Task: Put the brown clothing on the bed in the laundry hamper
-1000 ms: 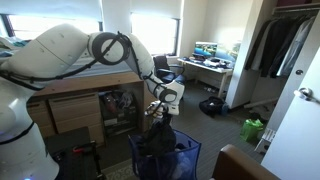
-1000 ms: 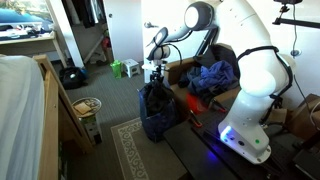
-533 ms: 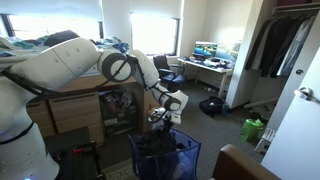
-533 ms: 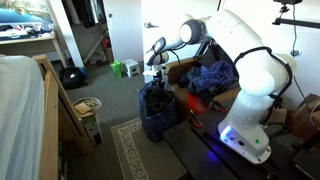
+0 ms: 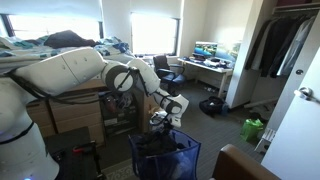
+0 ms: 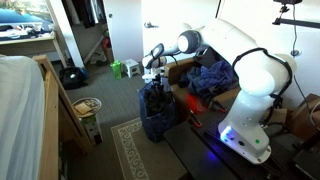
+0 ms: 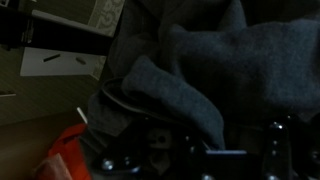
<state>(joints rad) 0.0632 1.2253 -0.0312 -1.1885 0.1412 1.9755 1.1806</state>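
Note:
The brown clothing (image 5: 160, 140) looks dark and hangs bunched from my gripper (image 5: 164, 118) into the blue mesh laundry hamper (image 5: 192, 152). In both exterior views the cloth sits down inside the hamper, below the gripper (image 6: 152, 80). In the wrist view the dark grey-brown cloth (image 7: 190, 70) fills most of the picture and folds down into the gripper (image 7: 210, 150). The fingers are very dark there. The gripper appears shut on the cloth at the hamper's opening.
A raised bed (image 5: 40, 50) with piled bedding and wooden drawers (image 5: 75, 112) stands behind the hamper. A desk with a monitor (image 5: 207, 52) and a chair (image 5: 165, 68) are farther back. A pile of blue clothes (image 6: 212, 76) lies beside the robot base (image 6: 245, 135). A patterned rug (image 6: 130, 150) is on the floor.
The arm has folded down and the gripper has sunk closer to the hamper's rim. The hanging cloth has gone deeper into the hamper.

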